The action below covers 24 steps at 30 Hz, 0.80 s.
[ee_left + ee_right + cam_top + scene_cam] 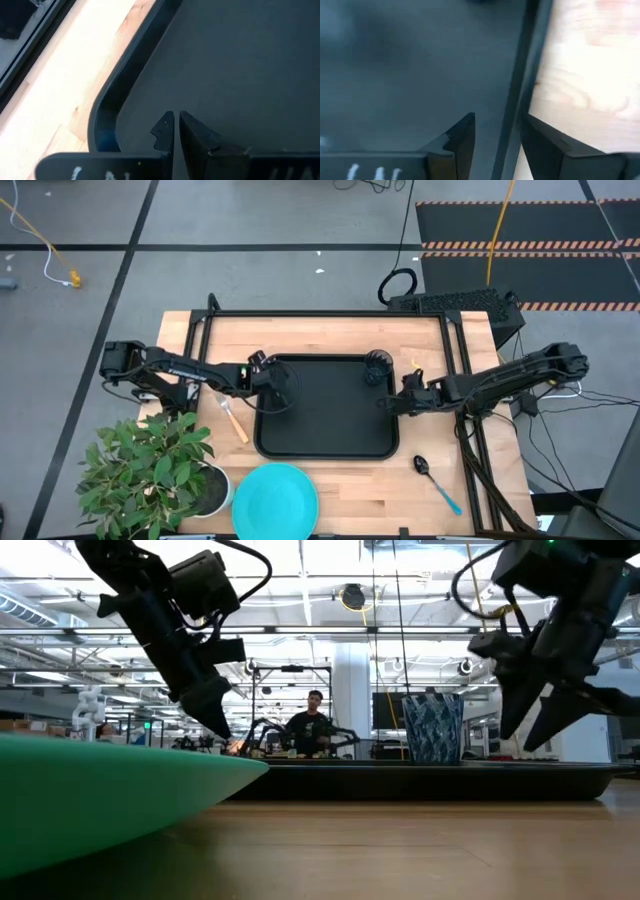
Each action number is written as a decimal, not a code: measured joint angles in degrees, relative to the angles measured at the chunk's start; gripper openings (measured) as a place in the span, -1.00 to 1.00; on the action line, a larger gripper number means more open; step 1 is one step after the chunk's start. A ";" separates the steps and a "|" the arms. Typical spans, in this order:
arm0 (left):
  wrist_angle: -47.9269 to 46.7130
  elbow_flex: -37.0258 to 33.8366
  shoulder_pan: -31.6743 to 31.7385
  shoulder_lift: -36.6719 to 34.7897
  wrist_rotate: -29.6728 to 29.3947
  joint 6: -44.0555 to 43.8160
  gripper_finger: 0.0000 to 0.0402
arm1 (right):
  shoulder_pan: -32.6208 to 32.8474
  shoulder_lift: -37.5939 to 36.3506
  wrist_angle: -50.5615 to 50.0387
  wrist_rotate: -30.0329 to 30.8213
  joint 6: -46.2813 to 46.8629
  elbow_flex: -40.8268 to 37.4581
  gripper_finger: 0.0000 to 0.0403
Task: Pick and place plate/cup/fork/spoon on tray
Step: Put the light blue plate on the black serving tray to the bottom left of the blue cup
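A black tray [325, 430] sits mid-table with a dark cup [377, 366] in its far right corner. The left gripper [283, 383] hangs over the tray's left edge, the right gripper [388, 402] over its right edge. The orange-handled fork [235, 420] lies just left of the tray. The turquoise plate [275, 500] rests at the table's near edge beside a potted plant [150, 470]; the spoon [437, 483] lies toward the near right corner.
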 joint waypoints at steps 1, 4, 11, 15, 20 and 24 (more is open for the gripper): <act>0.02 0.00 -0.25 0.00 0.00 -0.12 -0.85 | 0.00 -0.76 0.18 -1.93 -1.38 0.00 -0.26; 0.05 0.00 -0.92 0.00 0.00 -0.53 -0.85 | 1.00 -2.85 0.40 -8.03 -5.00 0.02 -0.24; 3.47 0.00 -1.78 0.00 0.00 -1.43 -0.85 | 7.51 -6.32 1.18 -9.26 -6.51 0.04 -0.25; 7.20 0.00 -2.54 0.00 0.00 -2.28 -0.85 | 11.82 -7.91 6.99 -1.29 -8.48 0.07 -0.25; 15.69 0.00 -4.98 0.00 -0.02 -1.82 -0.85 | 18.01 -8.14 17.68 10.38 -13.34 0.13 -0.25; 23.89 0.00 -8.64 0.00 0.00 -1.45 -0.85 | 21.95 -7.50 22.36 14.28 -18.12 0.15 -0.25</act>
